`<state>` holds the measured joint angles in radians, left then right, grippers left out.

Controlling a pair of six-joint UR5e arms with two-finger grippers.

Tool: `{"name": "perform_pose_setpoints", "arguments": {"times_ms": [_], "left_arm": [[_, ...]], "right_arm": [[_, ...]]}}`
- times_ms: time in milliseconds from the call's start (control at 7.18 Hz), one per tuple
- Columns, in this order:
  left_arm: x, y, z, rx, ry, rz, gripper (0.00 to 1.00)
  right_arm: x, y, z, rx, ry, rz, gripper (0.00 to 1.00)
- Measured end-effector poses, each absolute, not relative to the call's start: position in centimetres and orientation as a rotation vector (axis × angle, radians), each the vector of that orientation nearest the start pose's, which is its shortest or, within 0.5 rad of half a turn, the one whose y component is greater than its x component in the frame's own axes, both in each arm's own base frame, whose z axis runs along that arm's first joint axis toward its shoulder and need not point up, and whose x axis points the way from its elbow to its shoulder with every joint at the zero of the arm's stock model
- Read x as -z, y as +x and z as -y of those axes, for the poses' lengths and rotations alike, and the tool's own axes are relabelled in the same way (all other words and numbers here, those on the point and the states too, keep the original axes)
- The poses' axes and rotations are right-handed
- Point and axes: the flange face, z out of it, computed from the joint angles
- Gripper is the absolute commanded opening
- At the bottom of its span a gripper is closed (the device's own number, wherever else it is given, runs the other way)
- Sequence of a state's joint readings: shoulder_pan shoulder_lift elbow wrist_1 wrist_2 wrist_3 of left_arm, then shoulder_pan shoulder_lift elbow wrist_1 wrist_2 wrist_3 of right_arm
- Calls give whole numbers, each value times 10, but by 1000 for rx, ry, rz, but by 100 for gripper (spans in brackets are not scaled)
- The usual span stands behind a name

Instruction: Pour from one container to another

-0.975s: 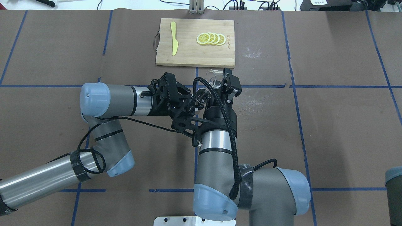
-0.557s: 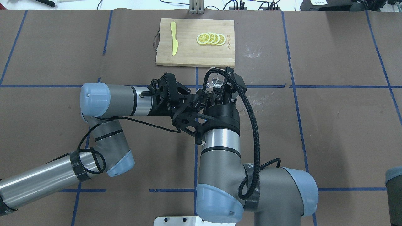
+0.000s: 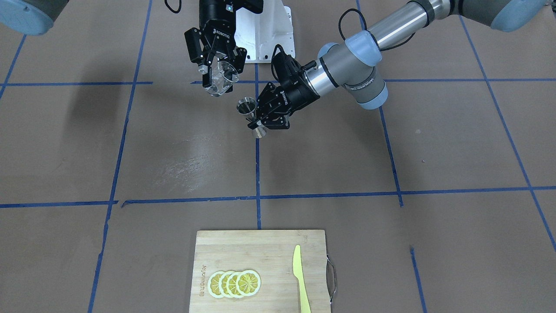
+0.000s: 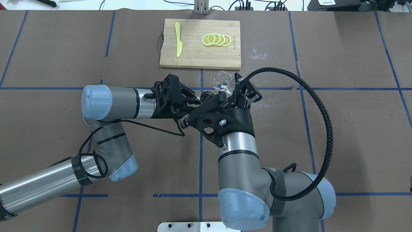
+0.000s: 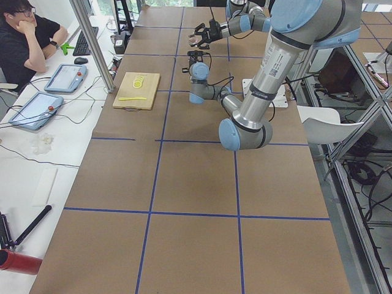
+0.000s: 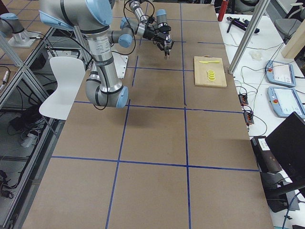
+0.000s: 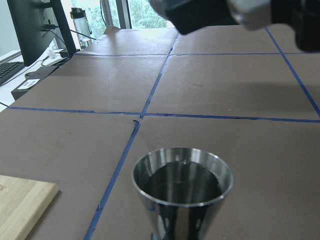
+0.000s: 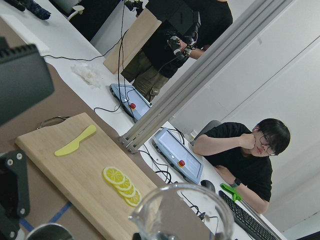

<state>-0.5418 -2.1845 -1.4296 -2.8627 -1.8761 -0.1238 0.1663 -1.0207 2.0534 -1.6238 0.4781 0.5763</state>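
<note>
Holding the jigger [image 3: 247, 106] upright in the left gripper [image 3: 258, 121], clamped across the narrow waist, well clear of the table [image 3: 391, 243] and above its middle, short of the cutting board [image 3: 269, 256] at the far edge. Showing a dark, mirror-like inside in the left wrist view; cannot tell of any liquid there.

Just to the right, carrying the glass cup [image 4: 221, 81] in the right gripper [image 3: 218, 67], pinched shut on the glass wall. Tilted, seemingly toward the jigger, set beside it and apparently a little higher, not touching. No stream visible between the two, and no telling of anything left inside the glass.

Judged to be the end of the pour, the cup being turned back upright, with the lip off to one side of the steel rim, not squarely over it. Next move, most likely:
- Move the cup and the jigger apart.
- Carry the jigger away from the cup, keeping it level.
- Keep the cup upright, with no more pouring.

Worth watching for spill onto the brown paper around the table's middle, and for glass knocking against steel.
</note>
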Motion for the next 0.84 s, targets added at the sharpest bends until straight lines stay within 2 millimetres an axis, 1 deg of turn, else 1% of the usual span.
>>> {"name": "perform_pose_setpoints", "arguments": {"times_ms": [279,418,557,697,836], "left_arm": [[-219,516,434,-910,1417,-1194,0],[-225,511,436,-900,1423,-1196,0],[-234,500,440,-883,1431,-1196,0],[-243,484,445,-865,1440,-1190,0],[-253,464,445,-841,1441,-1189,0]], "right_arm": [[-139,-472,305,167,1301,187,0],[-140,-472,306,167,1301,185,0],[-141,-472,306,166,1301,184,0],[-142,-472,307,166,1301,180,0],[-143,-471,308,165,1301,177,0]]}}
